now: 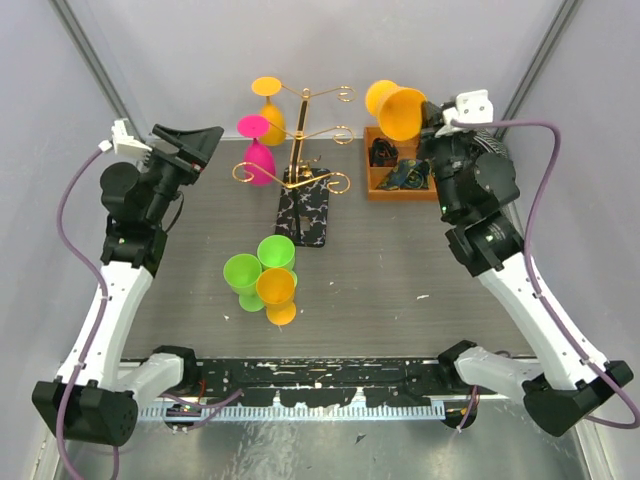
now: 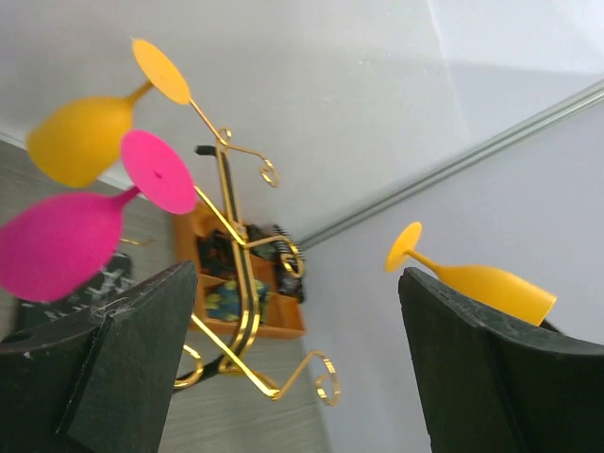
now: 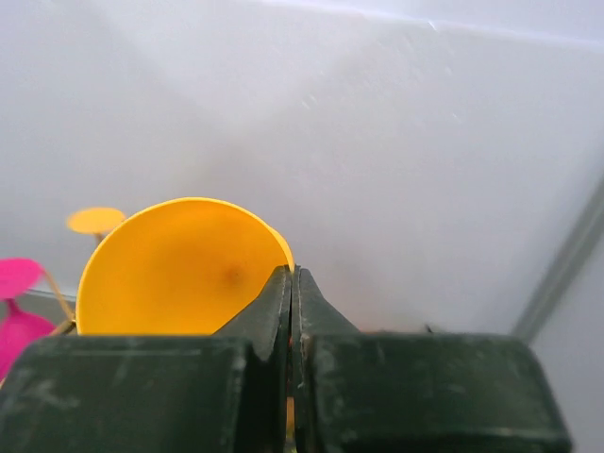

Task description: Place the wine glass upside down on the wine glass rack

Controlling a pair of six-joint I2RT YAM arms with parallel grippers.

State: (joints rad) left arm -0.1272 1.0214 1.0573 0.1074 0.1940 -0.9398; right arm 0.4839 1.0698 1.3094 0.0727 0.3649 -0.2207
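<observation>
The wine glass rack [image 1: 297, 140] is a thin gold stand on a black speckled base [image 1: 303, 212] at the back centre. A pink glass [image 1: 258, 150] and a yellow glass [image 1: 270, 110] hang upside down on its left arms. My right gripper [image 1: 428, 118] is shut on the rim of an orange-yellow wine glass [image 1: 397, 108]. It holds the glass high, to the right of the rack and roughly on its side, with the foot toward the rack. The right wrist view shows the bowl [image 3: 179, 269] pinched at my gripper [image 3: 293, 278]. My left gripper [image 1: 205, 140] is open, empty and raised left of the rack [image 2: 231, 245].
Two green glasses [image 1: 240, 272] [image 1: 276, 252] and an orange one [image 1: 277, 292] stand clustered on the grey mat in front of the rack. An orange compartment tray [image 1: 400, 170] with dark items sits at the back right, under my right gripper. Grey walls close the back.
</observation>
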